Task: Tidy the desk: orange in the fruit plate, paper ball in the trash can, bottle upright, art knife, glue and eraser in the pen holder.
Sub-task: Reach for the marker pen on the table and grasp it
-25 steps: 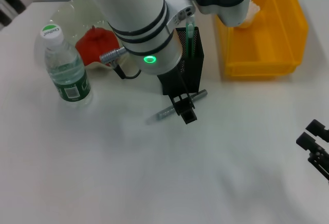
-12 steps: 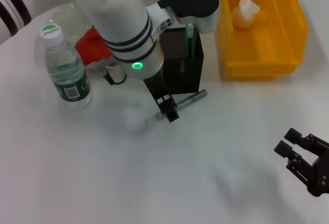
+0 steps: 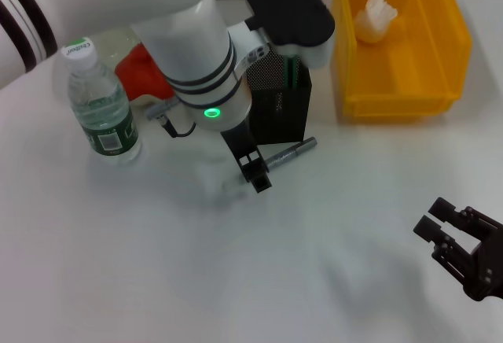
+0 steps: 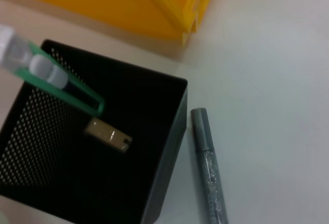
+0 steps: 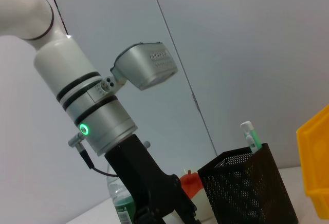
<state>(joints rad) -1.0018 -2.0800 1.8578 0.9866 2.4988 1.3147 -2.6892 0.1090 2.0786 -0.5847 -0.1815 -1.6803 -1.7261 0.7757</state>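
Observation:
The grey art knife [image 3: 292, 153] [image 4: 208, 162] lies flat on the white desk right beside the black mesh pen holder [image 3: 283, 115] [image 4: 165, 175]. My left gripper [image 3: 258, 176] hangs just above the knife's near end. Inside the holder stand the green glue [image 3: 291, 69] [image 4: 56, 82] and a tan eraser [image 4: 108, 134]. The bottle [image 3: 100, 107] stands upright at the left. An orange-red fruit [image 3: 140, 70] sits in the clear fruit plate [image 3: 102, 24]. The paper ball [image 3: 376, 11] rests in the yellow trash can [image 3: 440, 52]. My right gripper [image 3: 432, 217] is open and holds nothing, low at the right.
The left arm's white body covers part of the plate and the holder's left side. The yellow bin stands close to the right of the holder. Bare white desk stretches between the two grippers and along the near edge.
The left gripper has slid left along the knife. The arm no longer covers the paper ball. The right gripper has come in from the right edge towards the middle.

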